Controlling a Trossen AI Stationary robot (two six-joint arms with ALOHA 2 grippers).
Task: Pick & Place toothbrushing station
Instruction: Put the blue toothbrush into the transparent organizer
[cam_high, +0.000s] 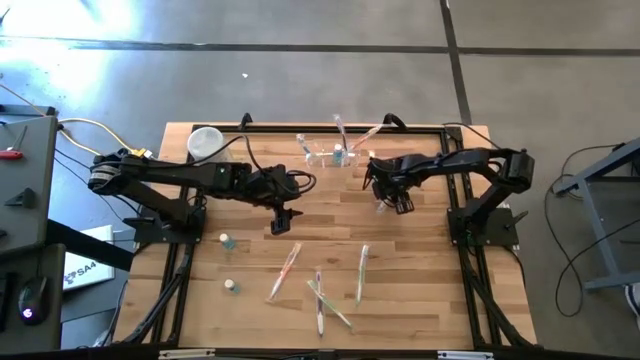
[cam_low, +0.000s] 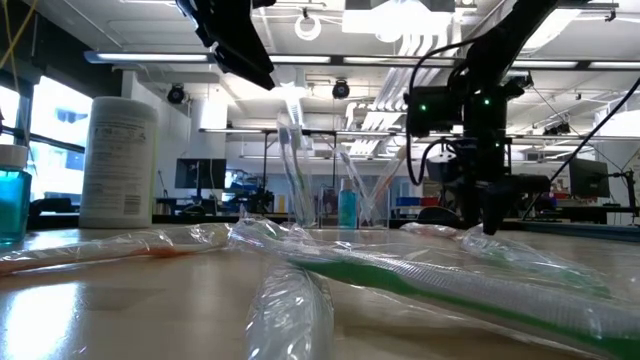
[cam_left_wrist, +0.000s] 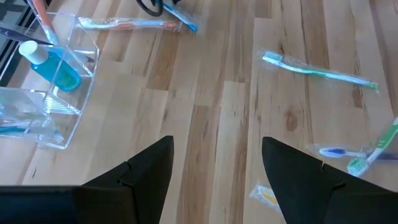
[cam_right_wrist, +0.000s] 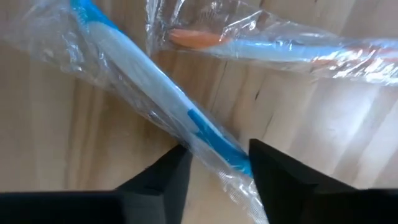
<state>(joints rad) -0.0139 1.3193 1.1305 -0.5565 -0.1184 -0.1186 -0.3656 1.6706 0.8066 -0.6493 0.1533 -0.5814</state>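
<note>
Clear plastic holder (cam_high: 330, 153) stood at the far edge of the wooden table (cam_high: 430, 300), near the middle, with a small blue bottle (cam_left_wrist: 52, 65) and upright toothbrushes in its compartments; touched by neither gripper. Just to its right, right gripper (cam_high: 392, 203) hung low over two wrapped toothbrushes lying close together; fingers (cam_right_wrist: 155, 180) straddled the blue-and-white wrapped toothbrush (cam_right_wrist: 155, 93), narrowly parted, pinch not certain. Second wrapped toothbrush with orange head (cam_right_wrist: 261, 46) lay beside it, beyond the fingertips. Left gripper (cam_high: 280, 220) hovered above bare wood nearer the table's centre, fingers (cam_left_wrist: 149, 168) spread wide, holding nothing. White canister (cam_high: 204, 143) stood at the far left corner, well apart from the holder. More wrapped toothbrushes (cam_high: 320, 290) lay scattered across the near half, with two small bottles (cam_high: 226, 241) to their left
</note>
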